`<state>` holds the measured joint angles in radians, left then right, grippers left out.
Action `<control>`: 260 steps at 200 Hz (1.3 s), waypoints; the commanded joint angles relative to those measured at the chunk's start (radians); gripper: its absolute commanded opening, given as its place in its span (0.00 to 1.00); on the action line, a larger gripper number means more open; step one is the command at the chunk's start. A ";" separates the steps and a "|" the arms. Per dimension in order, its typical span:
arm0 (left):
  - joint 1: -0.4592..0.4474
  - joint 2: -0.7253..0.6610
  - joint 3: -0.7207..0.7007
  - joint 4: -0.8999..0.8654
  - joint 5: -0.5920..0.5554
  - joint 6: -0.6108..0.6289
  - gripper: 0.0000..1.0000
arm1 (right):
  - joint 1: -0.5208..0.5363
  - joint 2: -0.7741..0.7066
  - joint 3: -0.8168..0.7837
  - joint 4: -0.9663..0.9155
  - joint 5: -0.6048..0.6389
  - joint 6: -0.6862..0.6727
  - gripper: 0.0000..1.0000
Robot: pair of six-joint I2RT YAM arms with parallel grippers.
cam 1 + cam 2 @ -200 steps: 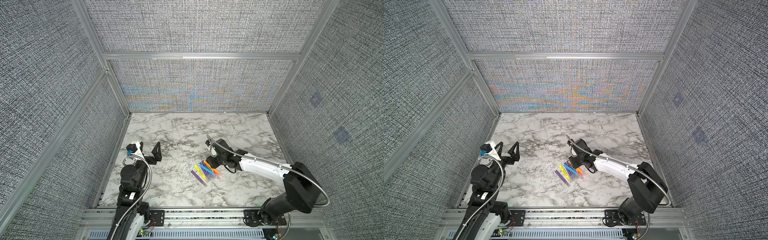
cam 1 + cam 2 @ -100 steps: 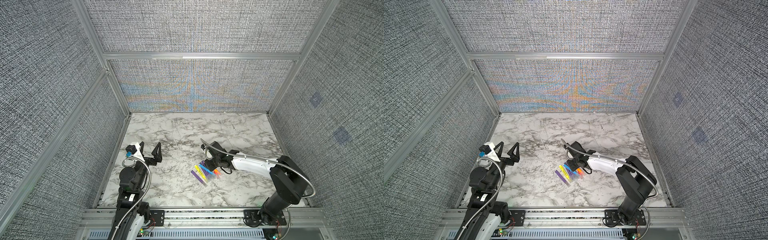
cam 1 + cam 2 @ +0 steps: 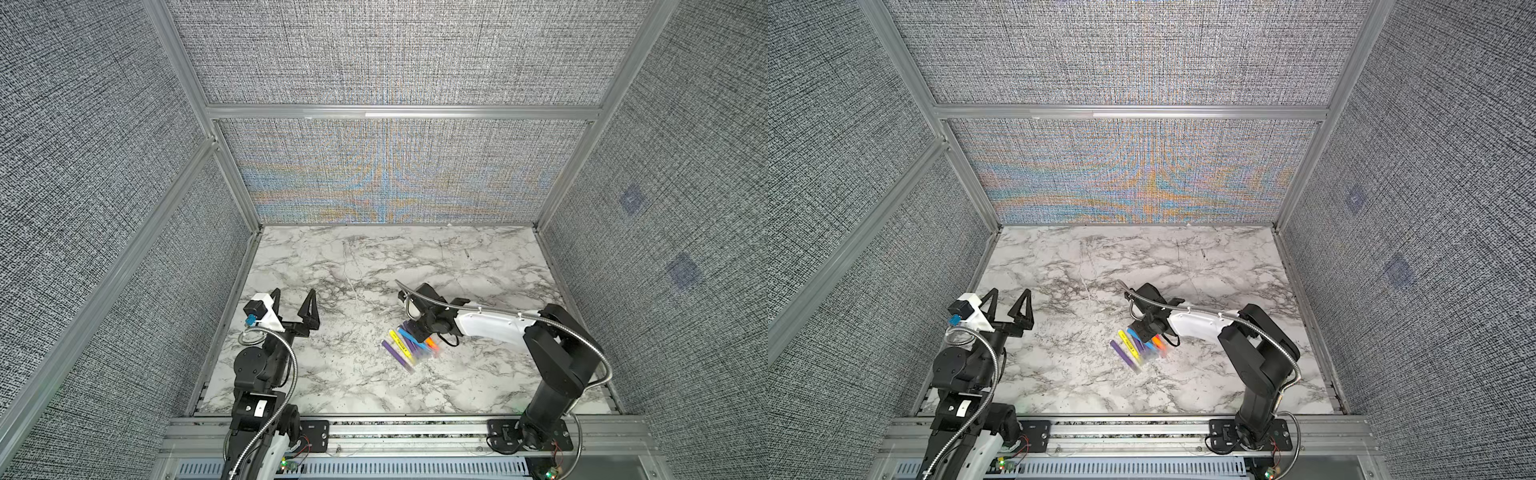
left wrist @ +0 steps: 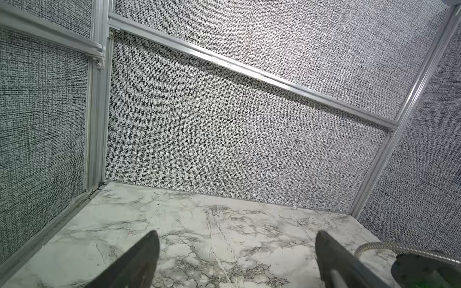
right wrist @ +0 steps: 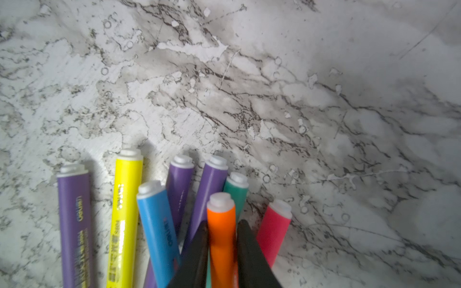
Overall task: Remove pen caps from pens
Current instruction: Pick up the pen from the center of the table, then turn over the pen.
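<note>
Front-centre on the table (image 3: 353, 257): orange plastic marker pen (image 5: 220, 209) clamped by right hand (image 5: 222, 225).
Lift toward wide-open, empty left hand (image 3: 294, 293) is called for.

- In the right wrist view, all the pens (image 5: 126, 199) run out past the picture's edge, so their far ends do not show.
- The teal pen (image 5: 237, 190) is mostly hidden behind the orange pen (image 5: 221, 217) and a finger of the right gripper (image 5: 223, 225).
- In both top views, the pen caps (image 3: 424, 356) (image 3: 1152, 356), just right of centre, are too faint and small to count.
- In the left wrist view, the left gripper (image 4: 237, 235) shows only its fingertips, and the edge cuts off the rest.
</note>
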<state>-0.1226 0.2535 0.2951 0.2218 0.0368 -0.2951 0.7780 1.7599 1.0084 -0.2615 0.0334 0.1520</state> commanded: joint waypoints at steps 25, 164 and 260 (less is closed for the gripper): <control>0.001 0.002 0.001 -0.008 -0.009 0.007 0.97 | -0.022 -0.060 -0.035 0.023 0.045 0.001 0.13; -0.008 0.258 -0.063 0.492 0.646 -0.136 0.97 | -0.235 -0.702 -0.276 0.464 -0.347 0.202 0.03; -0.601 0.451 -0.020 0.475 -0.023 0.642 0.85 | -0.233 -0.541 0.011 0.210 -0.416 0.397 0.03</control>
<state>-0.6109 0.7200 0.3138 0.6228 0.4232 -0.0574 0.5465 1.1706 0.8978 0.1555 -0.3336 0.5049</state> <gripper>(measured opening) 0.846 0.187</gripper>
